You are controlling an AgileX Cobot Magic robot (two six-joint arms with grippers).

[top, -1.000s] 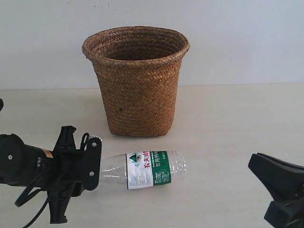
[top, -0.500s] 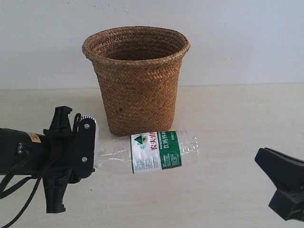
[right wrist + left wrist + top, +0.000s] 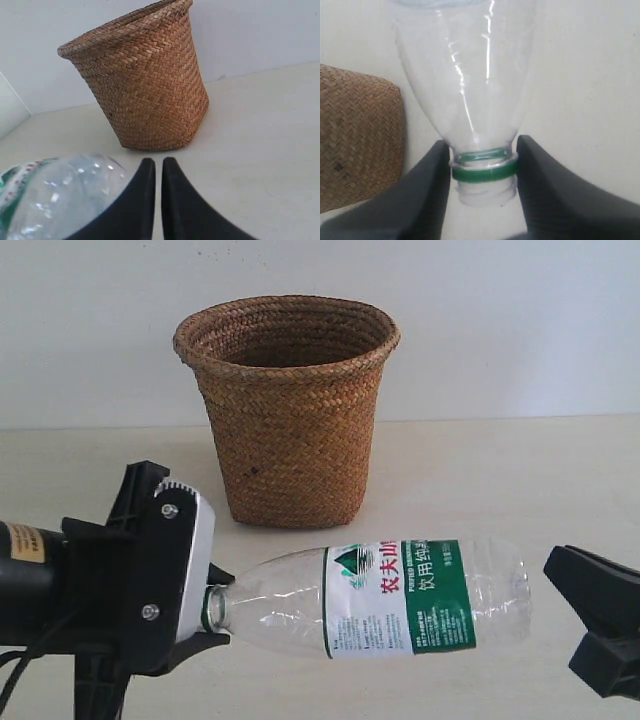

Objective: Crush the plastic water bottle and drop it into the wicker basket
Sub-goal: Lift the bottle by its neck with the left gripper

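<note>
The left gripper [image 3: 482, 155] clamps the neck of the plastic water bottle [image 3: 400, 595] at its green ring [image 3: 482, 172]. The body (label lettered in red) stretches sideways toward the right gripper [image 3: 158, 162], whose jaws sit all but closed, holding nothing. Beyond both grippers the wicker basket [image 3: 290, 410] stands upright.

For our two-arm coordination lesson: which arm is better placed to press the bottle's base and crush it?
Probably the right. The left gripper is clamped on the plastic water bottle at its neck, holding it level; the right gripper is free, shut, and beside the bottle's base.
</note>
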